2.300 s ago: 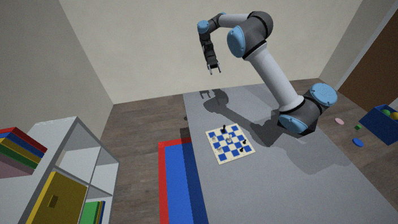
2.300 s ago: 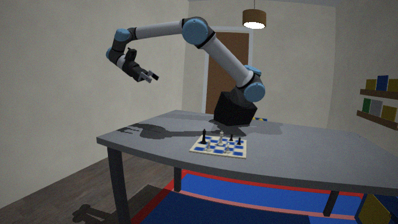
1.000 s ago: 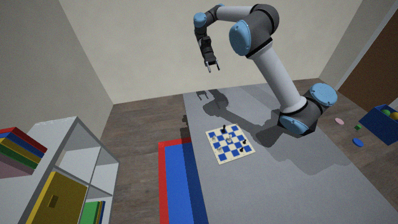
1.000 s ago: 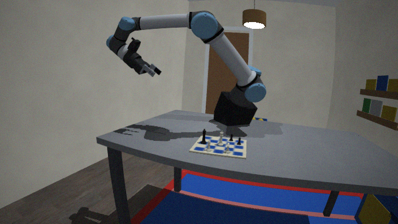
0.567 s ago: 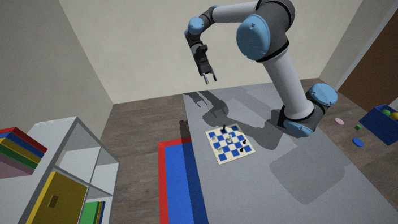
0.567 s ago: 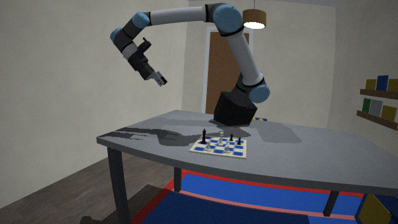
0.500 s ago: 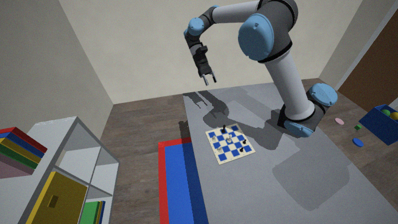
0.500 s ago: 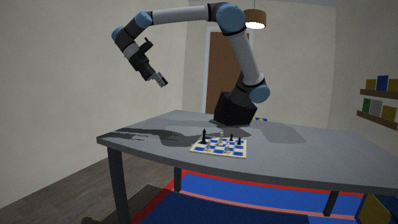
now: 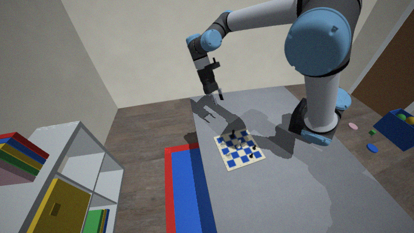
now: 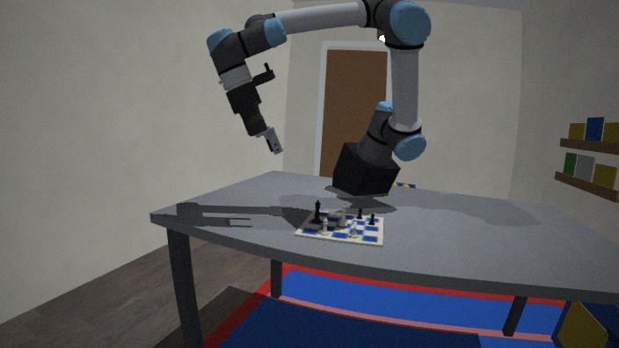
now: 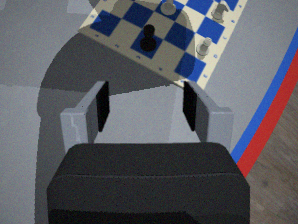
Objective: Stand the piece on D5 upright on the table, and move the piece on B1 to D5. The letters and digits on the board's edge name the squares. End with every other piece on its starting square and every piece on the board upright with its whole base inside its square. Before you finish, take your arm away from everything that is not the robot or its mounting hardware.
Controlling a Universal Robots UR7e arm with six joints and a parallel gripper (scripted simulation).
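Observation:
A small blue and cream chessboard (image 9: 232, 169) (image 10: 338, 240) (image 11: 107, 24) lies on the grey table (image 9: 264, 200) (image 10: 462, 237). On it stand a tall black piece (image 9: 233, 134) (image 10: 316, 212) (image 11: 149, 36), two small black pieces (image 9: 254, 147) (image 10: 372, 218) and several white pieces, one near the middle (image 9: 239, 144) (image 10: 343, 216) (image 11: 169, 4). The edge letters are too small to read, and I cannot tell whether any piece lies on its side. My gripper (image 9: 215, 95) (image 10: 274, 145) (image 11: 146, 96) is open and empty. It hangs high above the table, near one edge of the board.
The robot's base (image 9: 317, 123) (image 10: 365, 176) stands on the table behind the board. A red and blue rug (image 9: 182, 188) lies on the floor beside the table. A white shelf unit (image 9: 73, 176) stands at the left, and a blue bin (image 9: 397, 127) at the right.

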